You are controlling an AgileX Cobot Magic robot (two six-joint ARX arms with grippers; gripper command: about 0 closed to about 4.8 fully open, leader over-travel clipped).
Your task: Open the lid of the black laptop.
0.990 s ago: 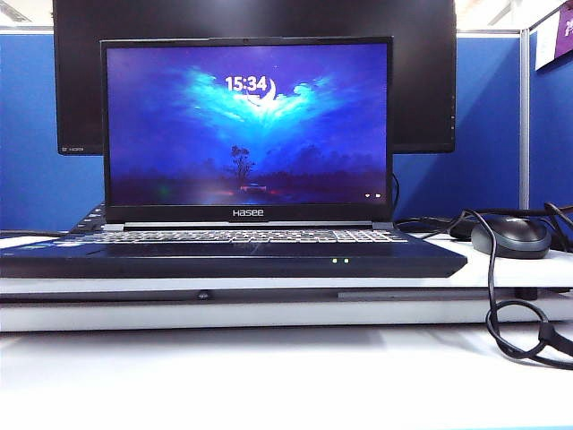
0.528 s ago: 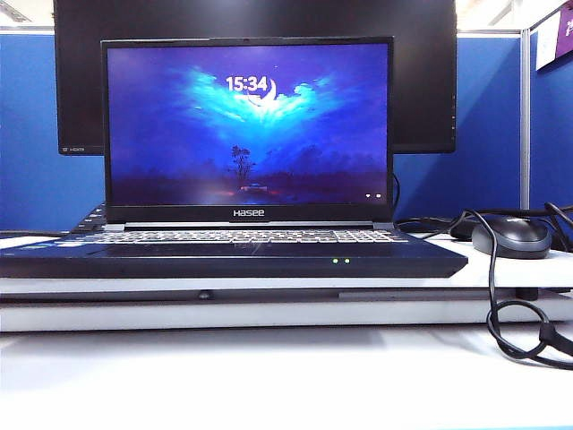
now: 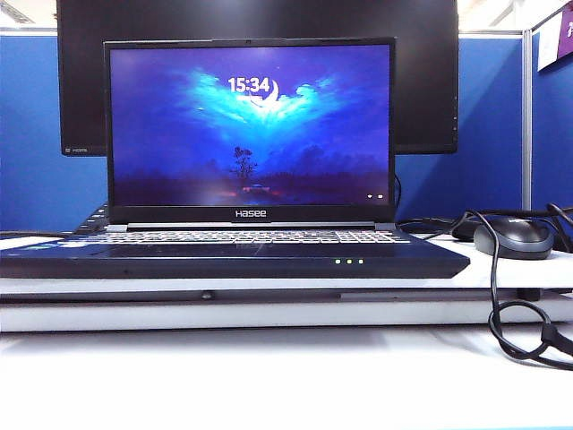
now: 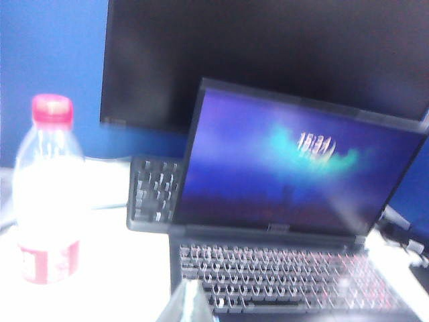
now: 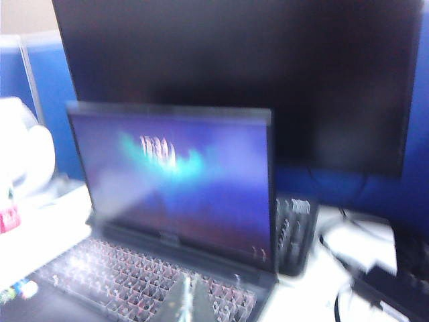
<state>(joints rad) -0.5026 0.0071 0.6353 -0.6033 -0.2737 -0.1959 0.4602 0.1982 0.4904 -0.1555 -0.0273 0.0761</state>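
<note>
While both fingers [image 4: 190,303] [image 5: 186,300] hover above, the lid [image 3: 250,130] hides a monitor [image 3: 430,81].

Monitor [image 3: 260,18], mouse [image 3: 512,236], bottle [image 4: 48,194], kbd [image 4: 153,194].

Both wrist views are blurred by motion: the clock digits on the lid [image 4: 295,161] smear into streaks and cannot be read there. The left gripper [image 4: 189,303] shows only as a pale, hazy tip cut by the lower edge of the frame, and the right gripper [image 5: 190,298] likewise, so neither opening can be judged. In the exterior view the monitor [image 3: 430,81] is cropped at the top and largely hidden behind the black laptop [image 3: 233,255]; neither gripper appears there.
</note>
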